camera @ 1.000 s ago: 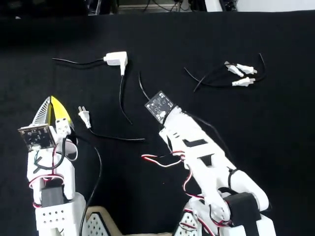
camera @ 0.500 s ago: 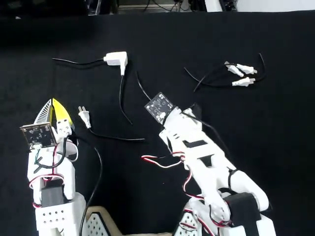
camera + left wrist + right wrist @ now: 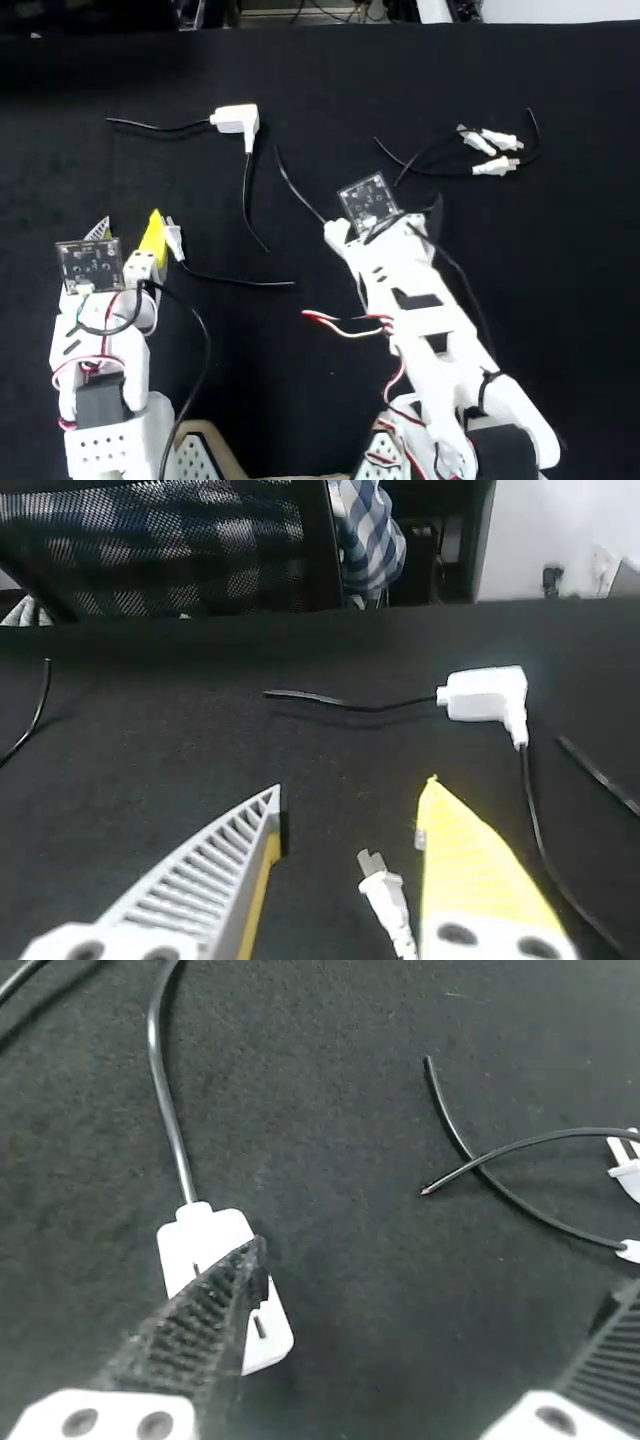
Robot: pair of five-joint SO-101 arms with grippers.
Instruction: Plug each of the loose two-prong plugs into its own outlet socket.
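At the left, the left gripper (image 3: 128, 222) sits well above the black table (image 3: 560, 300), fingers about half open. Its wrist view shows a loose plug (image 3: 385, 895) lying between them, nearer the yellow finger (image 3: 470, 870), prongs pointing away from the wrist. Bare cloth lies beyond it up to a white socket block (image 3: 237, 120), which sits well short of the far edge. In the middle, the right gripper (image 3: 440, 1275) also has its fingers apart. Its wrist view brings out the slots of a second socket (image 3: 225, 1280), with one black finger (image 3: 200, 1325) crossing its corner. Farther right lies a bundle of plugs (image 3: 487, 150), with open cloth from there to the table's right edge.
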